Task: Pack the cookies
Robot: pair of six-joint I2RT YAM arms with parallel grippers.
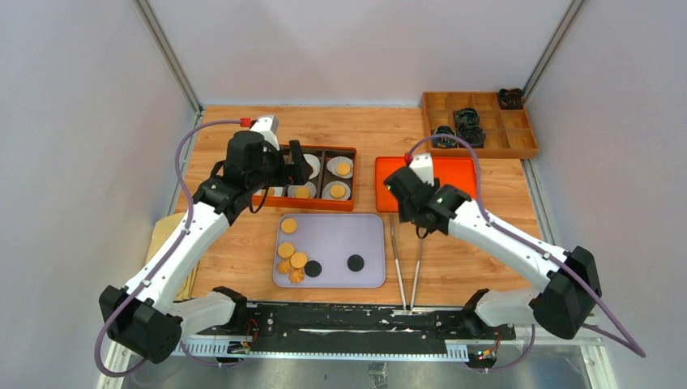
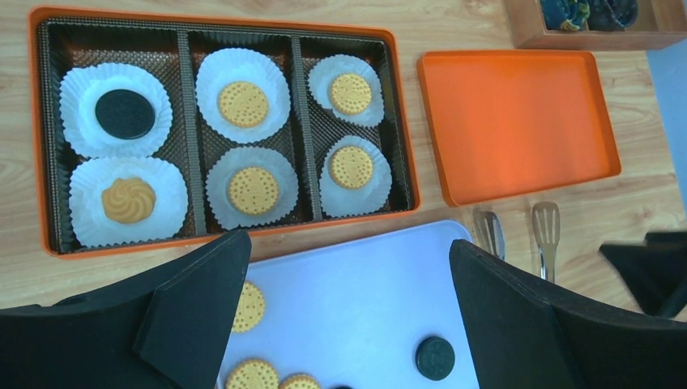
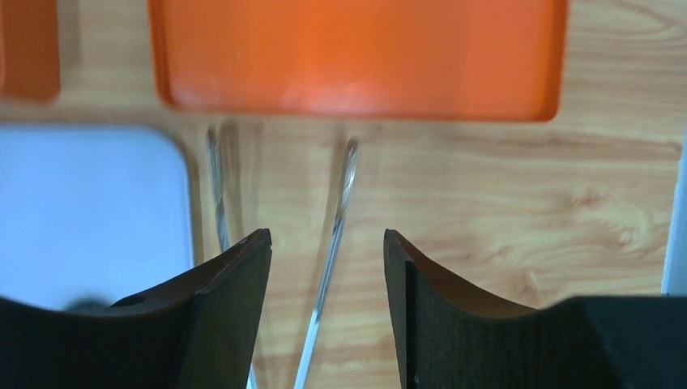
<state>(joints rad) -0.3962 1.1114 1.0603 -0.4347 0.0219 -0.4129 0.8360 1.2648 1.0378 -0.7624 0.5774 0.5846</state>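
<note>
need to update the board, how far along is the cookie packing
Done: six cookies sit in paper cups in the box. In hand: nothing gripped; the right hand hovers open over the tongs. To do: about seven cookies wait on the tray, and the orange lid lies beside the box.

Top view was bright and even, soft overhead light, only faint shadows under the arms on the worktop and no real glare. Left wrist shot was crisp on the cookies, with just the other black pincer blurred at the right edge. Right wrist one was mushy though: tongs smeared into ghosty streaks, orange tray out of focus with a pale sheen along its near edge.
</note>
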